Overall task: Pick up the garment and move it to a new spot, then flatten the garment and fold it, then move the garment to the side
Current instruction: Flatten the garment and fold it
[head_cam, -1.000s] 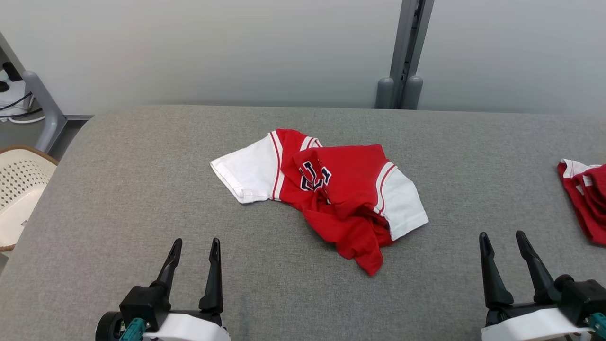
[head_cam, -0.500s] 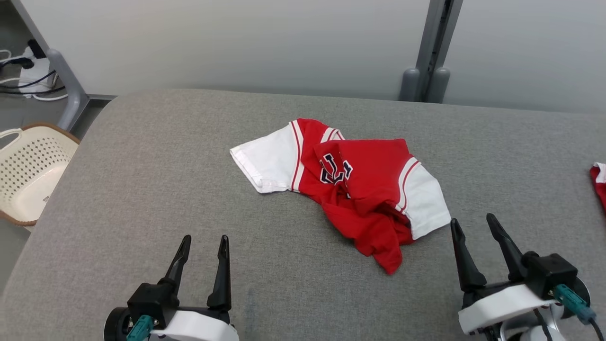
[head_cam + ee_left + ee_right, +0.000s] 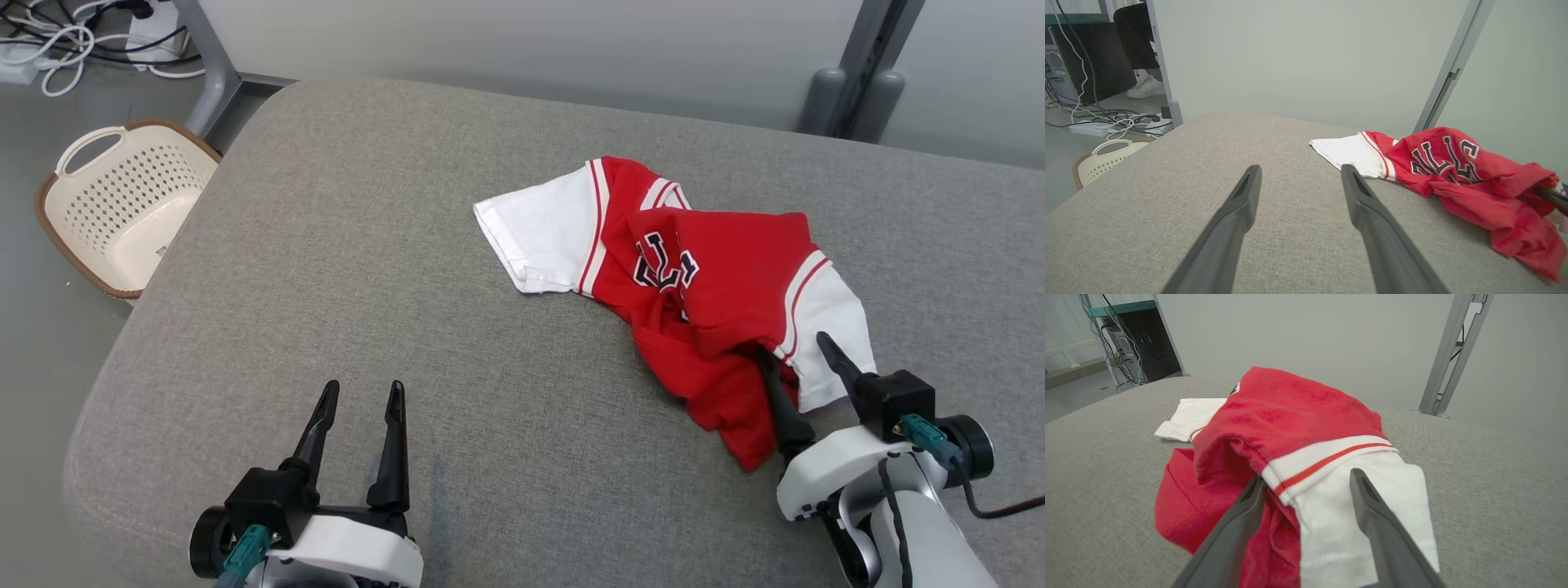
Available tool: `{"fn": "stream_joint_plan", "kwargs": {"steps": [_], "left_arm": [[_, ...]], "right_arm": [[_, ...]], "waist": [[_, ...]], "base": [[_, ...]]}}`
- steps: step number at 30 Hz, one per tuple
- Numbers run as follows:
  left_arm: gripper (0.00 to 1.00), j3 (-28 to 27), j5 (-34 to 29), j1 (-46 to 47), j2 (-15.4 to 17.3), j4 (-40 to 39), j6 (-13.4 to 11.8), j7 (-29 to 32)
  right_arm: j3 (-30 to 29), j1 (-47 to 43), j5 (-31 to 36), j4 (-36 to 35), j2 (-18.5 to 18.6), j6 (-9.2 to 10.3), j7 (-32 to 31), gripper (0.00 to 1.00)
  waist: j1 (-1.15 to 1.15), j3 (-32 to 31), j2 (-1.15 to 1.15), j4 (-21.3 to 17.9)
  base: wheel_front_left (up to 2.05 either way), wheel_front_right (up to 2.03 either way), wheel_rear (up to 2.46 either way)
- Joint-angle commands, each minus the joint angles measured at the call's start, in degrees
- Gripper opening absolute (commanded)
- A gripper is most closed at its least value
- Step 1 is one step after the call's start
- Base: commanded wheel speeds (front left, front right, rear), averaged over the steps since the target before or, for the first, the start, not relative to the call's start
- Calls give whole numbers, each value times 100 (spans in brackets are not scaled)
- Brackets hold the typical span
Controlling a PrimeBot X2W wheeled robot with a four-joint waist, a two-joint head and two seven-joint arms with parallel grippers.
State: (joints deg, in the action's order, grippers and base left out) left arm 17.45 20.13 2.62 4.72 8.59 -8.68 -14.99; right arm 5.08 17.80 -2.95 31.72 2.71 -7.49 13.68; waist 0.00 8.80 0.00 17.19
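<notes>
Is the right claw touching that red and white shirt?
Touching. Right wrist view: one finger of the right gripper is tucked under a red fold of the shirt.

Bright even light, soft shadows, sharp

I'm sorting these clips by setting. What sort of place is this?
Probably a lab or test room rather than a home: a grey padded table stands before bare partition walls, a computer tower and loose cables sit on the floor, and a laundry basket stands beside the table.
</notes>
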Motion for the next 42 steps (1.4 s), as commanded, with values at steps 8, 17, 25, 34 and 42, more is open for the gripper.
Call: {"fn": "stream_joint_plan", "kwargs": {"steps": [8,17,25,34,42], "left_arm": [[100,-143,-118,91,-75,-16,76,-27],[100,-204,-189,117,-128,-1,135,-27],[100,-135,-176,267,-163,-1,202,-27],[100,-3,-39,426,-173,-55,157,-27],[100,187,48,525,-173,-38,100,-27]], "right_arm": [[-272,435,179,244,38,-1,128,40],[-479,748,346,-422,89,-1,45,0],[-731,1881,829,-138,958,-1,-568,0],[-871,3295,1226,880,1954,0,-942,0],[-856,3796,1521,1823,2263,0,-862,100]], "waist": [[0,140,0,109],[0,193,0,-10],[0,494,0,173],[0,871,0,498],[0,1035,0,618]], "base": [[0,0,0],[0,0,0],[0,0,0],[0,0,0],[0,0,0]]}}
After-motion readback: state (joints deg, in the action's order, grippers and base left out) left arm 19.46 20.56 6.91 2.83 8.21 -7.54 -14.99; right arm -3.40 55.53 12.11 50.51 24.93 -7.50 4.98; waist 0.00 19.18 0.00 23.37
